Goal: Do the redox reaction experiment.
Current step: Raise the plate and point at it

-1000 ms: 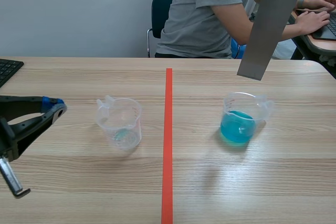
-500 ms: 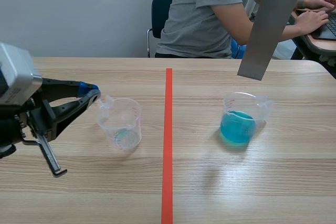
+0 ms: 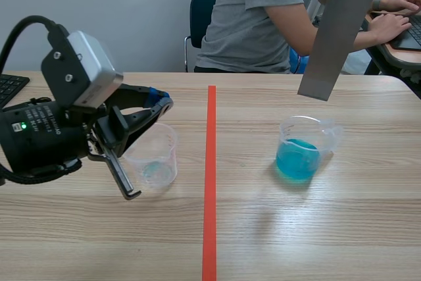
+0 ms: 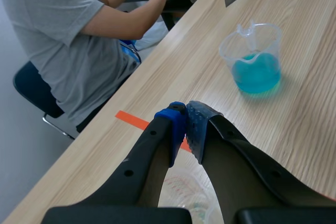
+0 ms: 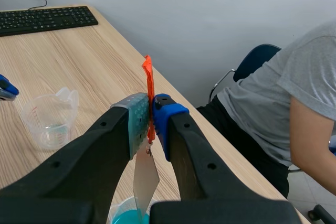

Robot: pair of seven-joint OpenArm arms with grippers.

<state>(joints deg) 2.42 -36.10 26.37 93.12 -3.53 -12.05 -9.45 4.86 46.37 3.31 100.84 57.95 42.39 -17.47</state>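
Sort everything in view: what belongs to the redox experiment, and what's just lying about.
Job in hand: metal strip in the right gripper; beaker of blue liquid; near-empty clear beaker under the left gripper.
Lying about: keyboard; chair.

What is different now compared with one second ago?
The shut left gripper moved in from the table's left edge and now hangs over the nearly empty beaker. Nothing was gripped or released. The metal strip hanging from the right gripper and the blue-liquid beaker stayed put.
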